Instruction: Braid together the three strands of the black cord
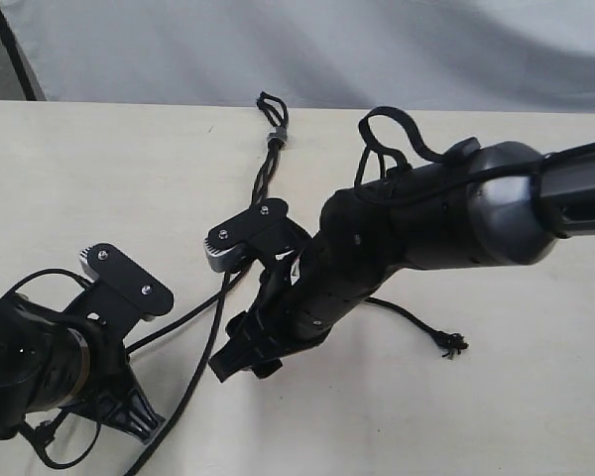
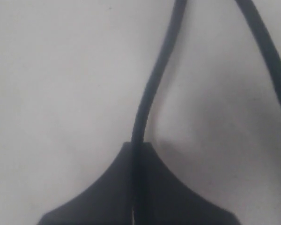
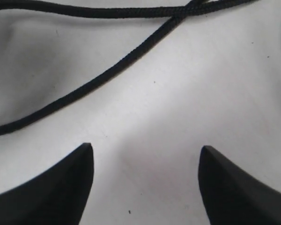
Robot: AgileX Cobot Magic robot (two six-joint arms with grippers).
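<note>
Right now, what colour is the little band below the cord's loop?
The band is grey; the exterior view shows it best.

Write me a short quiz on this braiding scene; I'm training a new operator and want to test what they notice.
1. True or false: the right gripper has its fingers shut on a strand.
2. What does the left gripper hold? A) one strand B) two strands C) nothing
3. Which part of the black cord already looks twisted together?

Key
1. False: its fingers stand open over bare table.
2. A.
3. The stretch just below the loop and grey band.
</note>
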